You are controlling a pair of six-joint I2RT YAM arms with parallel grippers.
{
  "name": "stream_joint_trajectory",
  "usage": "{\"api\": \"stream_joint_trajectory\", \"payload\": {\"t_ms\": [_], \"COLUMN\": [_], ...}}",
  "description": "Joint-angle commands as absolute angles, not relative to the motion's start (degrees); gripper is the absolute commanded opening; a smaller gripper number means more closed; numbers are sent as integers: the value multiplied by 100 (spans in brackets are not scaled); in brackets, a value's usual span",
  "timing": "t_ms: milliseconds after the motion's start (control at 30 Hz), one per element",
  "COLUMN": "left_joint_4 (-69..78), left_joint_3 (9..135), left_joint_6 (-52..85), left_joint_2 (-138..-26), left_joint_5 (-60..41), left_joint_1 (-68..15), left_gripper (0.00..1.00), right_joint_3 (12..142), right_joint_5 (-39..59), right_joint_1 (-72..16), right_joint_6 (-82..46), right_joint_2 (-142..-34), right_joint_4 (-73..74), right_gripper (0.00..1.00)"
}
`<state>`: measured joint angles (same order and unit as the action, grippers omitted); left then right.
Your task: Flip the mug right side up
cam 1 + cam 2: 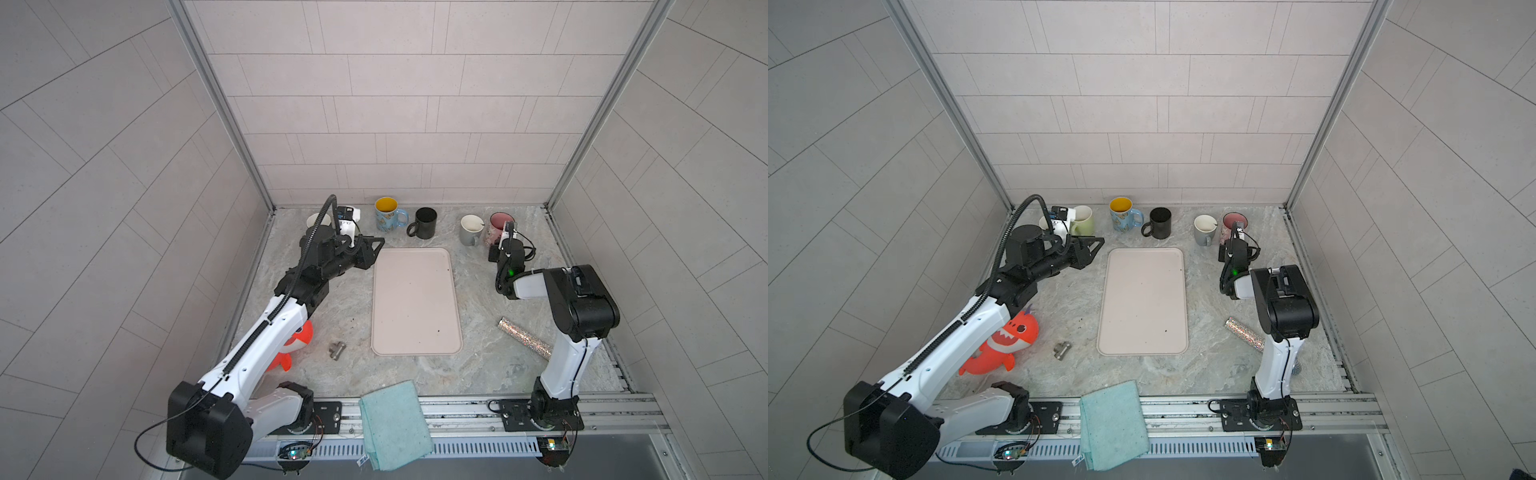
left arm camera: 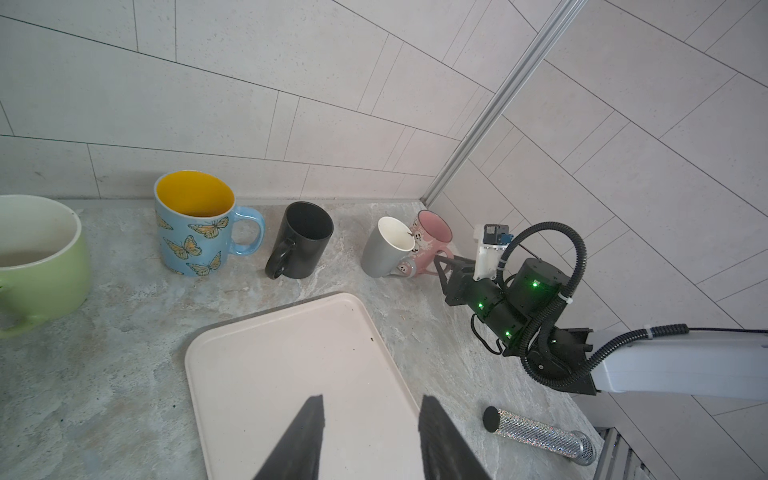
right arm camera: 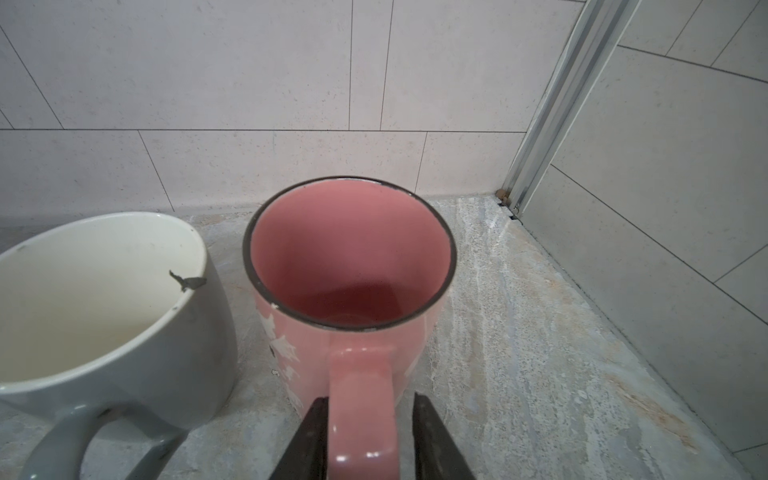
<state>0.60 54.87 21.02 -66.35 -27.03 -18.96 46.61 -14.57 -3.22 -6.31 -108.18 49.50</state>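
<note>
Pink mug point(image 3: 349, 266) upright on bench point(image 3: 519, 332); right fingers point(image 3: 309, 440) straddle its handle point(image 3: 361, 407), parted (gap one side). Left fingers point(image 2: 305, 440) apart, empty.

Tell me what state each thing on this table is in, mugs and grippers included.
Pink mug: upright
Grey mug: upright
Black mug: upright
Butterfly mug: upright
Green mug: upright
Tray: lying flat
Glitter tube: lying on its side
Cloth: folded, hanging over the front rail
Left gripper: open, holding nothing
Right gripper: open, jaws either side of pink mug's handle
</note>
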Motion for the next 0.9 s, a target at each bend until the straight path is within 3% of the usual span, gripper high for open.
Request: {"api": "stream_joint_trajectory", "payload": {"t_ms": [0,200,333,367,400,433,567,667,867], "left_joint_4": [211,-406,-1253,-1410,-1505,-1566,-1477,-1191,2182], "left_joint_3": [5432,5620,5792,5766,5728,5652,5139,4557,2589], "left_joint_6": [2100,1753,1348,1271,1261,1297,1628,1786,1235], "left_joint_2": [-6475,-6290,-6098,-6044,-5997,-5965,-5941,-5985,-6436], "left_joint_5": [-2751,-2161,-1217,-985,-716,-364,716,2353,3022], "left_joint_1": [-1850,-1765,-1512,-1398,-1295,-1159,-543,-433,-418], "left_gripper": [45,54,62,65,80,83,85,86,86], "right_joint_3": [4530,4140,4148,4136,4096,4028,3770,3596,2974], "right_joint_5": [-1637,-1831,-1372,-1158,-990,-922,-520,-398,-377], "right_joint_1": [-334,-461,-516,-526,-532,-561,-606,-614,-609], "right_joint_6": [-636,-810,-989,-1029,-1037,-1067,-1025,-976,-719], "right_joint_2": [-10483,-9540,-8578,-8341,-8158,-7928,-7116,-6734,-6715], "right_joint_4": [4921,4372,2871,2541,2258,2011,1174,770,1145], "right_gripper": [40,50,58,68,82,99,99,99,100]}}
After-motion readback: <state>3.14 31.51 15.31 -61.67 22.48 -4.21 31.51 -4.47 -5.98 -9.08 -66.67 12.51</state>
